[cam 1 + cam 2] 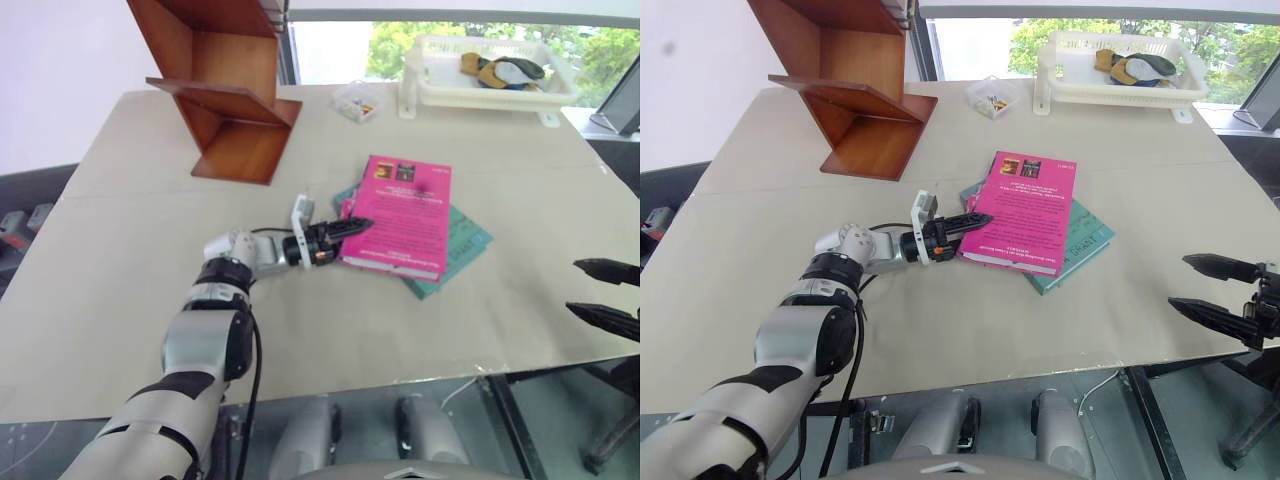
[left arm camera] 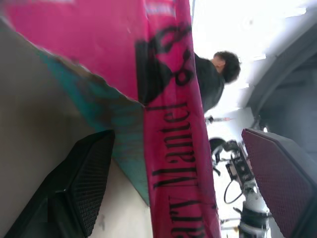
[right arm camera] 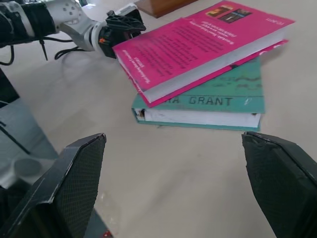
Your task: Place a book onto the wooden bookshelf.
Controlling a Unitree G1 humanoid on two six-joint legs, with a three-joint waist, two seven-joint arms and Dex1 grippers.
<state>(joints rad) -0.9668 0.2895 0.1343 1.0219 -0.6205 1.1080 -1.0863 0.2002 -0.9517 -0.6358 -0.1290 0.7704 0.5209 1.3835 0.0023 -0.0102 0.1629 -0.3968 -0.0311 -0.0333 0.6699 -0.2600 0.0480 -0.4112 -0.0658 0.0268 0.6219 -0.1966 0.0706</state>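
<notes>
The pink book (image 1: pixel 400 212) lies flat on the table, resting on a teal book (image 1: pixel 468 245). My left gripper (image 1: pixel 352 228) reaches in level from the left and is open at the book's near left edge. In the left wrist view the pink spine (image 2: pixel 173 129) stands between the two spread fingers (image 2: pixel 84 173), neither touching it. My right gripper (image 1: pixel 606 295) hovers open over the table's right edge, well clear of the books, which lie ahead of its fingers (image 3: pixel 74 183). The wooden bookshelf (image 1: pixel 225 90) stands at the far left of the table.
A white plastic tray (image 1: pixel 430 80) holding several items stands at the back right. A small clear box (image 1: pixel 357 102) sits between it and the shelf. The table's front edge (image 1: pixel 300 385) runs just before me. A person (image 2: pixel 213 79) shows in the background of the left wrist view.
</notes>
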